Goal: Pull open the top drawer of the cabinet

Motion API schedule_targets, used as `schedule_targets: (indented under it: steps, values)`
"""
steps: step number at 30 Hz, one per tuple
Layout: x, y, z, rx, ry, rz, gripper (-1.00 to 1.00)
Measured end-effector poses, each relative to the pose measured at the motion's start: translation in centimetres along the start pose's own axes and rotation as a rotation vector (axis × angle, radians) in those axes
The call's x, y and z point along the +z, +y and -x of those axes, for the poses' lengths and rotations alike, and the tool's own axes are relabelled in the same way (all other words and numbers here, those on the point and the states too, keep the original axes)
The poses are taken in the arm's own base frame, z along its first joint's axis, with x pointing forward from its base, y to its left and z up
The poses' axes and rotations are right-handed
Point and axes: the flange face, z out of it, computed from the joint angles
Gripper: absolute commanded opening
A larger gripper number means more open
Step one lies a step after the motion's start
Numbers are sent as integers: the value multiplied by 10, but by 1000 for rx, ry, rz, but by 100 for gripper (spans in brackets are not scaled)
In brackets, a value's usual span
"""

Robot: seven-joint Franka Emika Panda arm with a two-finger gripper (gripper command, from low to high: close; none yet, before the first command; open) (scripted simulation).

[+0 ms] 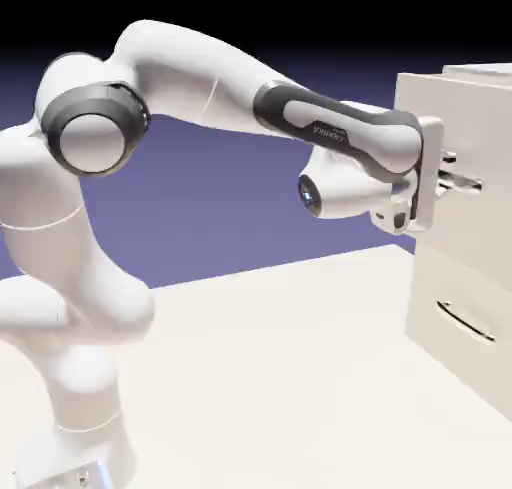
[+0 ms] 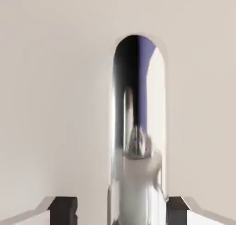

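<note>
Top drawer [image 1: 480, 142]: its cream-white front is seen directly ahead of the gripper [image 2: 120, 211], facing the fingertips.
Drawer handle [image 2: 138, 104]: a shiny, round-ended bar is shown between the fingertips, running lengthwise up the hand view, with the dark, violet and white of the surroundings mirrored in it.
Gripper state: open; the fingertips are held apart on either side of the handle, and a gap is left on the hand view's left. On the hand view's right, the fingertip is seen right beside the bar; whether it is touched cannot be told.
Lower drawer [image 1: 448, 287]: placed below the gripper, with its own curved handle [image 1: 465, 322] left ungripped.
Cabinet [image 1: 475, 75]: stood beyond the gripper, at the exterior view's right.
Arm [image 1: 200, 72]: stretched behind the gripper, toward the exterior view's left.
Table [image 1: 260, 377]: spread out below the gripper, pale and flat.
</note>
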Motion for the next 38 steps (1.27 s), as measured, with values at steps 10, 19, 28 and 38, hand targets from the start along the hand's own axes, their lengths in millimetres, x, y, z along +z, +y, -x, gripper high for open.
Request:
schedule_targets:
  steps: [10,19,28,38]
  values:
    - [18,6,-2,14,31,-16,-100]
    - [-9,4,2,6,31,-27,-100]
    - [-94,7,5,8,31,-28,-100]
    - [-184,9,8,5,30,-25,100]
